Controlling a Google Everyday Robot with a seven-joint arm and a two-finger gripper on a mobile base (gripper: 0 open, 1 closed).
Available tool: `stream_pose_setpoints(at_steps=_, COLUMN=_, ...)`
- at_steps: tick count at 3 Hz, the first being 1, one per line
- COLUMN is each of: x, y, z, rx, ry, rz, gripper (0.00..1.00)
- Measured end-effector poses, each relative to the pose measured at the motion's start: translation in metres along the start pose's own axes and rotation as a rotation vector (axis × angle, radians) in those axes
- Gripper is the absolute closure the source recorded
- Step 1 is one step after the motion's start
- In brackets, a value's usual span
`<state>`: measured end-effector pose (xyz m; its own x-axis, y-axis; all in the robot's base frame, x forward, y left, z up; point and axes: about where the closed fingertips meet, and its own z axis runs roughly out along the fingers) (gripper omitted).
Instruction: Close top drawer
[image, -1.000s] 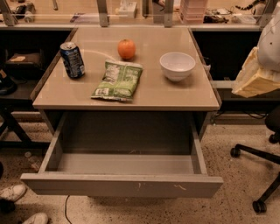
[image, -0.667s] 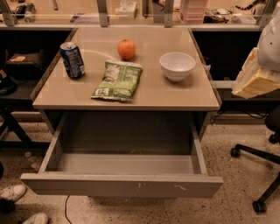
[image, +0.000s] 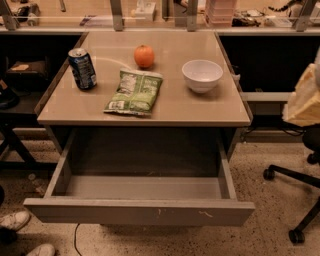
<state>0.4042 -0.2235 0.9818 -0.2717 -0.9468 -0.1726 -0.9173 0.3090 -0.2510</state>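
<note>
The top drawer (image: 140, 212) is a wide, shallow grey metal drawer under the beige table top (image: 170, 107). It stands pulled far out toward the camera and its inside is empty. Its flat front has small white scratches right of centre. My gripper shows in the camera view only as a pale, bulky shape (image: 304, 100) at the right edge, apart from the drawer.
On the table top are a blue soda can (image: 82, 68), an orange (image: 144, 56), a green snack bag (image: 134, 92) and a white bowl (image: 202, 75). An office chair base (image: 295, 200) stands on the floor to the right. Shoes (image: 15, 220) lie at the lower left.
</note>
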Motion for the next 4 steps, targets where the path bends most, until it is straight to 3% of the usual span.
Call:
stream_pose_setpoints(at_steps=1, x=0.014, y=0.043, z=-0.005, rx=-0.015, ry=0.073, rz=0.062, gripper=1.00)
stream_pose_setpoints(at_steps=2, x=0.011, y=0.093, z=-0.006, rx=-0.038, ry=0.089, rz=0.091, gripper=1.00)
stream_pose_setpoints(at_steps=3, x=0.005, y=0.093, z=-0.016, rx=-0.006, ry=0.080, rz=0.082, gripper=1.00)
stream_pose_setpoints(at_steps=4, x=0.004, y=0.114, z=-0.005, rx=-0.045, ry=0.047, rz=0.134, gripper=1.00)
